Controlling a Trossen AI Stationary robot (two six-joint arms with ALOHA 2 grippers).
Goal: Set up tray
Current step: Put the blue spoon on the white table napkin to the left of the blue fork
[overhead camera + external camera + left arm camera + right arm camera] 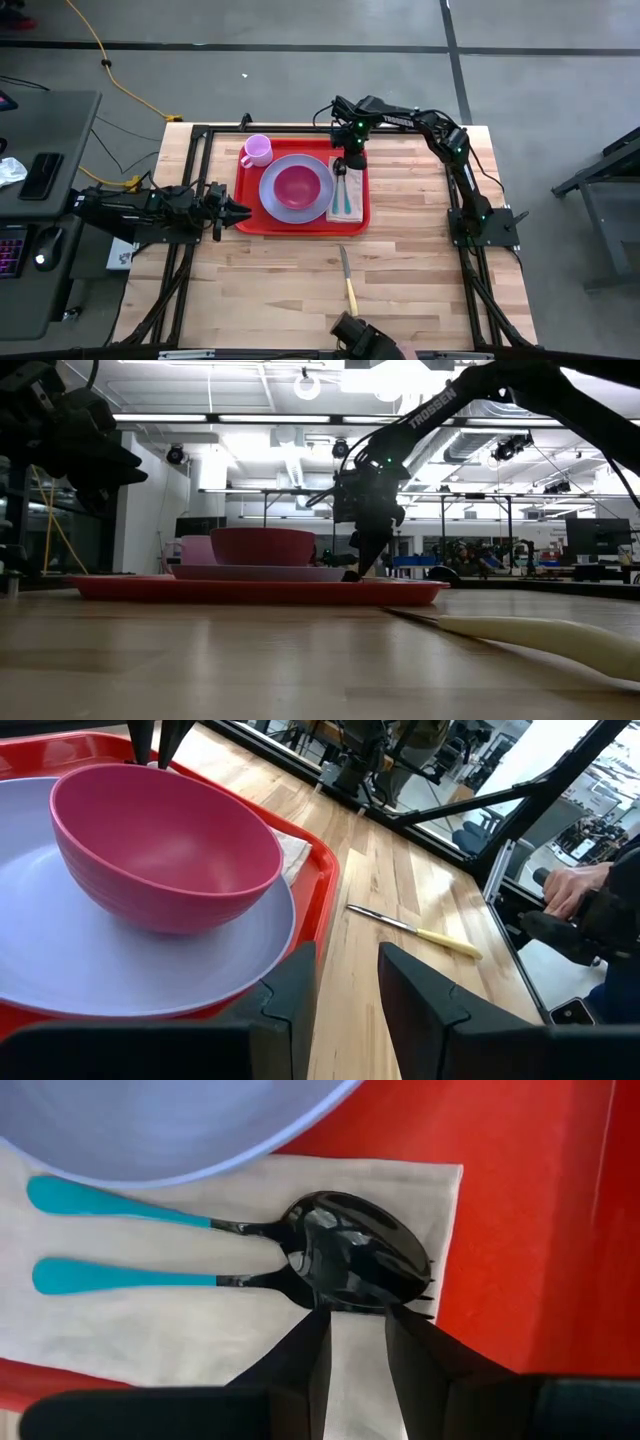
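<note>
The red tray (244,196) lies on the wooden table, toward its far side. On it a pink bowl (297,185) sits in a lavender plate (272,198), and a pink cup (256,150) stands at the tray's far left corner. A white napkin (200,1335) lies along the tray's right side and bears a teal-handled spoon (360,1245) and fork (120,1277). My right gripper (357,1325) is open and points steeply down at their dark heads. My left gripper (347,970) is open with nothing in it, just left of the tray. My right gripper comes from above, slanting. Its fingertips (315,1328) stand at the edge of the spoon's and fork's heads (380,1285), over the napkin. White napkin shows in the gap between them. Whether they touch the utensils or the napkin, I cannot tell.
A knife with a cream handle (347,278) lies on bare wood near the table's front, clear of the tray. A dark camera mount (360,338) sits at the near edge. A person's hand (570,885) shows beyond the table's near edge.
</note>
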